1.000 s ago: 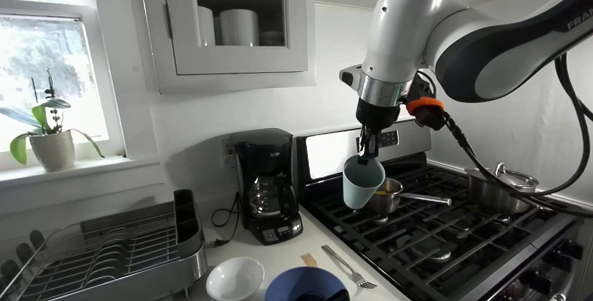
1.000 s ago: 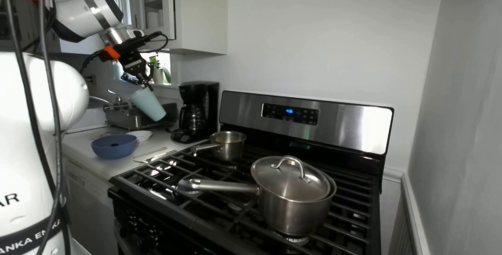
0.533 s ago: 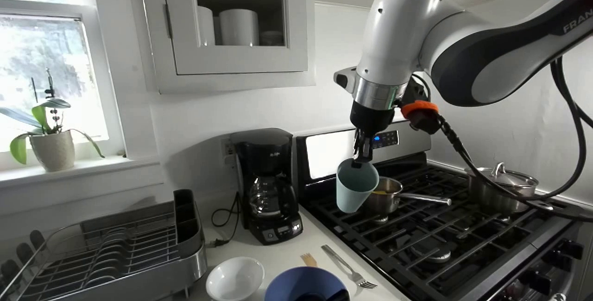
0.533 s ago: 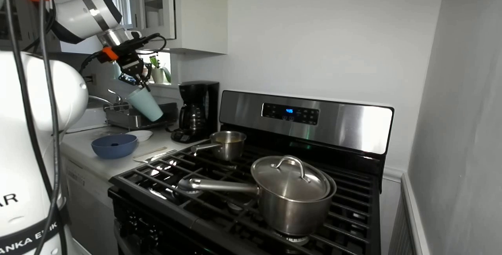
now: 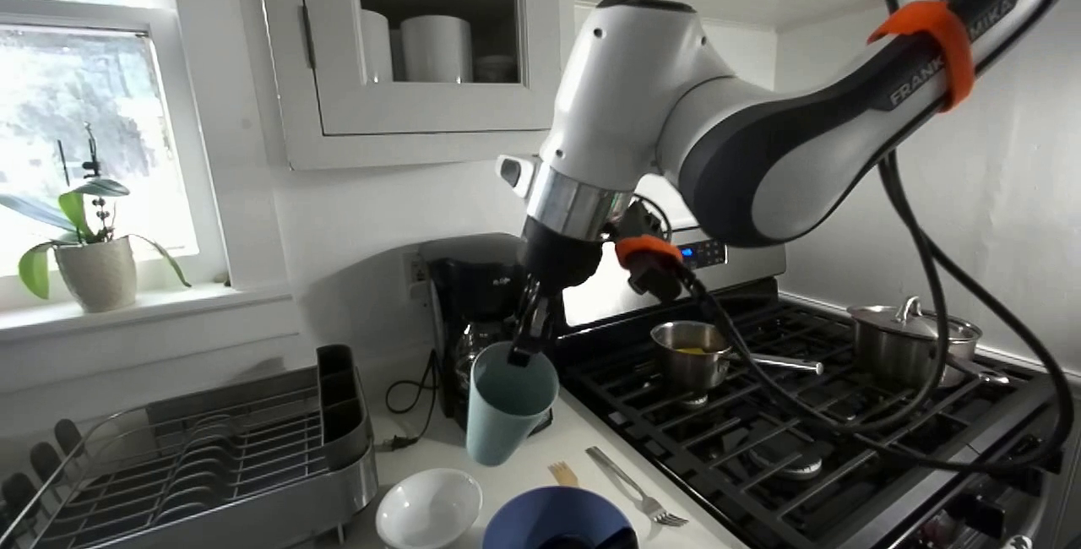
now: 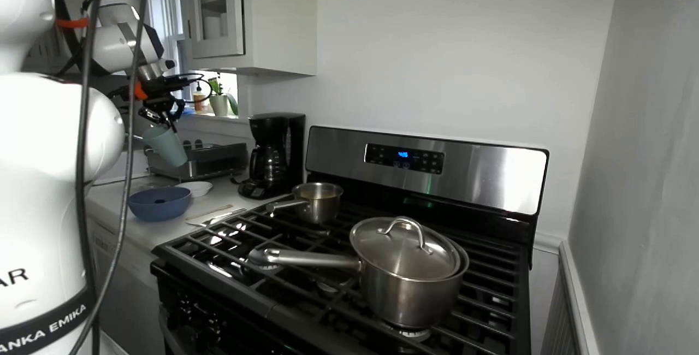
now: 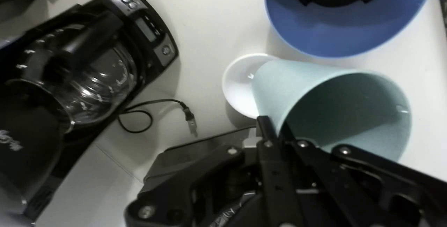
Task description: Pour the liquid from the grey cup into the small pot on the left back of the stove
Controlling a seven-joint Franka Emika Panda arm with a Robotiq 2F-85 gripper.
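Arm (image 5: 625, 101): forearm sloping down, wrist bent, gripper (image 7: 276, 129) pointing steeply downward, partly covering the coffee maker (image 5: 469, 287) in an exterior view.
Fingers (image 7: 274, 160): pinched on the rim of the grey cup (image 7: 274, 80).
Grey cup: tilted, mouth uppermost, aloft before the coffee maker.
Small pot (image 5: 688, 370): on the stove (image 6: 341, 153), beside the coffee maker.
Change: since half a second ago, arm and grey cup have swung from the coffee maker's stove side to before it.

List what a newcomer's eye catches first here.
Probably the Franka arm slanting down from the upper right in an exterior view, its fingers pinching the rim of a tilted pale grey-green cup over the counter. Then the lidded saucepan on the gas stove, in the foreground of an exterior view. Third, the blue bowl on the counter.
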